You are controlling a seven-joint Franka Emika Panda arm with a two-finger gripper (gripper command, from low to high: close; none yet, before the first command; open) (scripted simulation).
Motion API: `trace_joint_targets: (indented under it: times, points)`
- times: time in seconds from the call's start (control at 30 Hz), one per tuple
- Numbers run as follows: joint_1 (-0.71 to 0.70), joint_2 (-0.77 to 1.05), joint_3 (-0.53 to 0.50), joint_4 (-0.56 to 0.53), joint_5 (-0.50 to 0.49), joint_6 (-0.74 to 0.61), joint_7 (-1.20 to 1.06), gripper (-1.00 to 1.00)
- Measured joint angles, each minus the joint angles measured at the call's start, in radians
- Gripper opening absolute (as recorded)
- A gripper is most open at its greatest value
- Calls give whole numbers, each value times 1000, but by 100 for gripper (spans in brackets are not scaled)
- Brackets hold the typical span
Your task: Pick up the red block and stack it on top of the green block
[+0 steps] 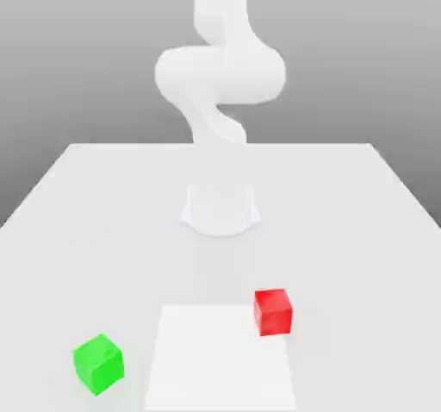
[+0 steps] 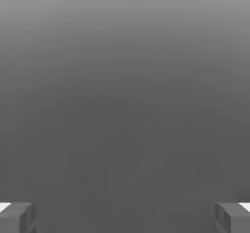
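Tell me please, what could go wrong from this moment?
The red block sits turned slightly and the green block more strongly, so the stack might end up misaligned. The open gripper has neither block between its fingers; a poorly centred approach could push the red one away.

Is a white table. Carries the red block, beside it a white rectangular patch, well apart from it the green block, behind it the robot base.

White arm; rounded joints; smooth shell; dark grey fingertips.
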Motion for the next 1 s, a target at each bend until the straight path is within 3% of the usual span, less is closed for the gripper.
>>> trace_joint_targets:
  times: [0.57,0.8,0.83,1.0]
  points:
    - [86,624,119,-479,21,432,51,0]
    - [133,898,58,-479,-91,656,137,0]
    - [147,927,42,-475,-101,681,144,-100]
    - [146,927,42,-475,-103,681,147,-100]
